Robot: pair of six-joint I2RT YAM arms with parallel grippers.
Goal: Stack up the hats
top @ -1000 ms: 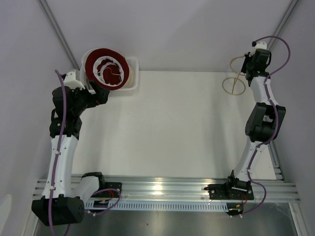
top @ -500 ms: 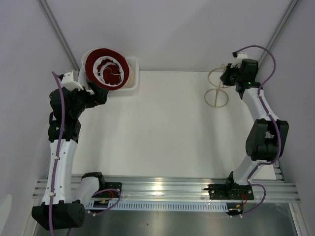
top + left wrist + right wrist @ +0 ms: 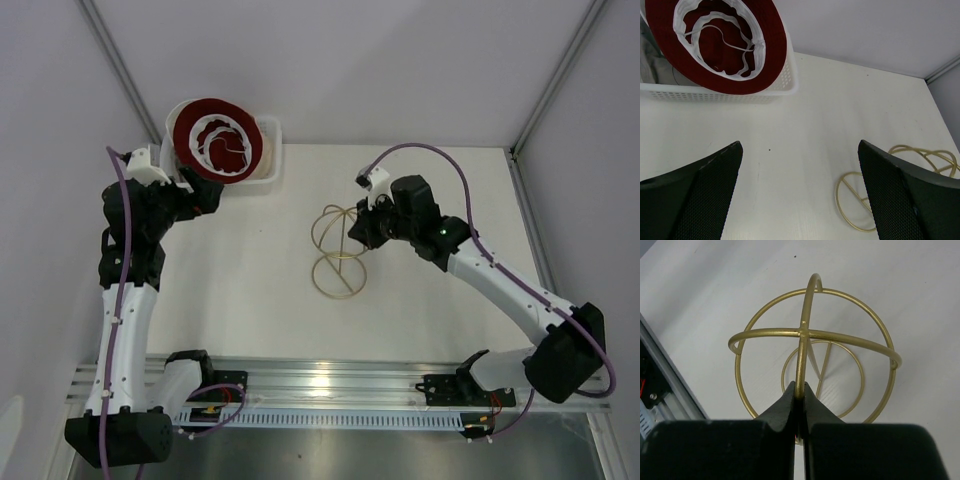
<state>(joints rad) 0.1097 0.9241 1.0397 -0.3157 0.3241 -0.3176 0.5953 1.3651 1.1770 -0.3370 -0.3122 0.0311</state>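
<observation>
Pinching one upright hoop of the gold wire hat stand (image 3: 801, 332), the right fingers (image 3: 785, 410) are pressing together with only the thin wire between their tips, gripping it a little way from where the hoops cross at the dome's top. The stand's round base ring is showing through the hoops beneath the dome. Whether that ring is resting on the white surface (image 3: 250, 280) or hanging just above it cannot be told. Seen from above, the stand is sitting near the middle of the surface. The right arm is reaching to it from 4 o'clock, and the fingers are meeting the dome on its 2 o'clock side.

The left fingers (image 3: 700, 195) are standing spread wide apart, holding nothing, hovering just at 7 o'clock of the white mesh basket (image 3: 670, 92). That basket is sitting at the far 10 o'clock corner of the surface, well apart from the stand. The dark red bucket hat (image 3: 772, 55) is lying upside down across the top of the basket, its brim overhanging the near wall and its white inner band facing up. Pale fabric (image 3: 650, 65) is showing inside the basket beneath it, too hidden to tell what it belongs to.
</observation>
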